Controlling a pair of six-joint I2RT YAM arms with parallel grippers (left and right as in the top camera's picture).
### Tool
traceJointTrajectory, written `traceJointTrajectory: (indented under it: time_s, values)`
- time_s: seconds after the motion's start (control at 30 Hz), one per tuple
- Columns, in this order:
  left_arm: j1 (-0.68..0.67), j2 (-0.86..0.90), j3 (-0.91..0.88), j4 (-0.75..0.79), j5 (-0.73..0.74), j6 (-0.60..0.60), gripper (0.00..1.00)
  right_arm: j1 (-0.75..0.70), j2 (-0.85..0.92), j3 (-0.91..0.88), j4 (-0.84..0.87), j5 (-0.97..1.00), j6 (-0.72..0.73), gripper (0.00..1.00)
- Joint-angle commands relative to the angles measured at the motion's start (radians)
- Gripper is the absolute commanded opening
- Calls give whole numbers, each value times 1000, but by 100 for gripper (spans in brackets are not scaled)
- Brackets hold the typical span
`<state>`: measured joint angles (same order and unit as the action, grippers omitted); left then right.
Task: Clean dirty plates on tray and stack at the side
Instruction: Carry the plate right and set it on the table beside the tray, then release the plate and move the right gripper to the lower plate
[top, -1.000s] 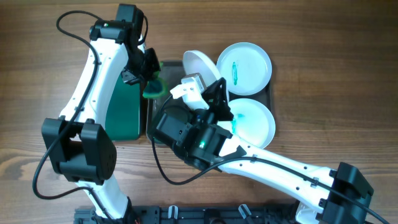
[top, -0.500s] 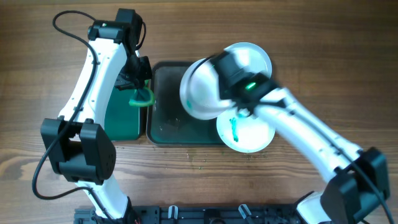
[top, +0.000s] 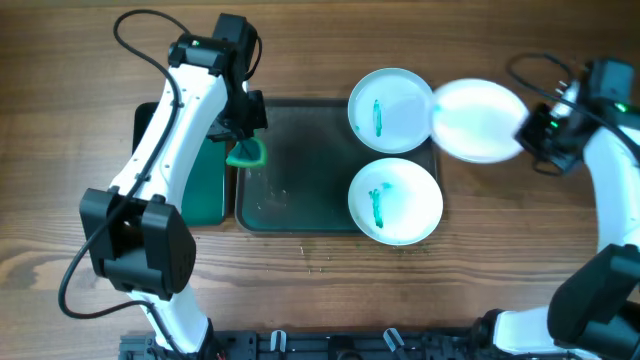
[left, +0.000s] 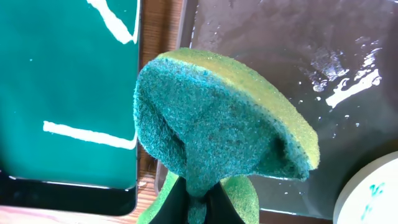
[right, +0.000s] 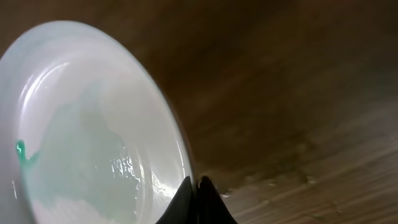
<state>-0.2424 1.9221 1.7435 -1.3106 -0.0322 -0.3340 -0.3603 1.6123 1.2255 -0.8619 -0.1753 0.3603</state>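
Plates number three: the far plate (top: 391, 110) and the near plate (top: 395, 200), both smeared teal, lie at the right end of the dark, wet tray (top: 300, 180). The third plate (top: 478, 120) is tilted over the brown wooden worktop (top: 500, 260) just right of the tray, its rim pinched by the right end effector (right: 198, 186). The left end effector (left: 198, 198) clamps a folded green sponge (left: 217, 124) over the tray's left edge, beside a green tray (top: 205, 185).

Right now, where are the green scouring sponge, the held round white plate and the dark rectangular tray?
Green scouring sponge (left: 211, 124): left wrist view, scrubbing face.
Held round white plate (top: 475, 120): overhead view, its centre.
Dark rectangular tray (top: 295, 160): overhead view, bare floor.
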Motion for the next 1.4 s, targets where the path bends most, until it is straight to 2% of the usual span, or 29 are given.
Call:
traceJointTrajectory:
  time_s: [0.0,0.17,0.3,0.33,0.4,0.43,0.5,0.63,0.77,0.87,0.97,1.13,1.23,1.37]
  values:
    - [-3,-16,14,12,-3,12,4,-62,-19,-149,105,14,21,4]
    - [-3,-16,14,13,-3,13,4,-79,-19,-295,256,57,42,4]
    - [-3,-16,14,13,-3,13,4,-79,-19,-315,278,104,43,4]
    - [-3,-16,14,13,-3,13,4,-79,-19,-313,278,103,39,7]
    - [-3,-16,14,13,-3,13,4,-79,-21,-296,252,98,29,29]
    - [-3,-16,14,13,-3,13,4,-79,-21,-283,229,91,28,36]
    - [-3,-16,14,13,-3,13,4,-79,-21,-237,156,43,13,39]
    - [-3,-16,14,13,-3,13,4,-76,-29,-147,18,-180,-140,44]
    - [-3,-16,14,13,-3,13,4,-40,-34,-135,-97,-375,-296,44]
    - [-3,-16,14,13,-3,13,4,29,-34,-153,-138,-339,-338,44]
    - [-3,-16,14,13,-3,13,4,116,-34,-194,-113,-301,-330,43]
    - [-3,-16,14,13,-3,13,4,277,-32,-283,-12,-150,-196,38]
    - [-3,-16,14,13,-3,13,4,345,-32,-301,36,-97,-192,32]
    - [-3,-16,14,13,-3,13,4,379,-32,-305,59,-26,-175,30]
